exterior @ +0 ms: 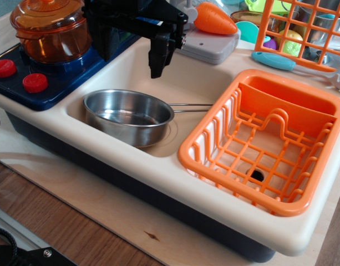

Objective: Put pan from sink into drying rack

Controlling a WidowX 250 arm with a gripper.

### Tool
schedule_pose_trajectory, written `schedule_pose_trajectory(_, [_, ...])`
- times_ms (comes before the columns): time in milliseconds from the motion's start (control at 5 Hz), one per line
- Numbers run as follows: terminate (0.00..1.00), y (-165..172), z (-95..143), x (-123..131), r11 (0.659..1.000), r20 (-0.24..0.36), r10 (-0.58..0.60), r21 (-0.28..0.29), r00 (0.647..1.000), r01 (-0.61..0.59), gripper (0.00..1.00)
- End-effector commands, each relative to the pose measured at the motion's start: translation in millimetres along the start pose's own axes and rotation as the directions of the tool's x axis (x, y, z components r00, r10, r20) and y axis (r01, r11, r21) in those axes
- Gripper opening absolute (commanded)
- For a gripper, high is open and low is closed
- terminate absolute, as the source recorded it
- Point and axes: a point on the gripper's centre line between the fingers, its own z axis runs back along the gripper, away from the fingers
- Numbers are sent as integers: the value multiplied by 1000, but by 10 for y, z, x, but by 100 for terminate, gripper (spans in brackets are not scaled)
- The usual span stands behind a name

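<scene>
Silver: one pan (128,116) in sink (120,66); one drying rack (264,141); two red knobs (20,76).

The black arm reaches in from the upper left, its gripper (158,71) pointing straight down (fingers so close together that any gap is unreadable).

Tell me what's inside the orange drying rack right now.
The drying rack holds no dishes: only its grid floor, a raised divider and an inner compartment at the back. That compartment's bottom is hidden by its wall. The pan sits in the sink.
</scene>
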Motion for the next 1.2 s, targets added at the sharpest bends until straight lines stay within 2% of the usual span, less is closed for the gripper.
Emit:
schedule_pose_trajectory(0, [0, 0, 0, 0, 1000, 0, 0, 0, 1000, 0, 100])
schedule_pose_trajectory(200, [0, -118, 2, -118, 983, 70, -182, -16, 981, 184, 100])
schedule_pose_trajectory(400, [0, -235, 62, -262, 951, 138, -308, 14, 941, 309, 100])
schedule_pose_trajectory(600, [0, -261, 65, -329, 914, 181, -392, -30, 902, 404, 100])
schedule_pose_trajectory(800, [0, -292, -6, -355, 884, 187, -443, -72, 877, 462, 100])
schedule_pose_trajectory(1000, [0, -299, -128, -380, 887, 185, -436, -79, 881, 455, 100])
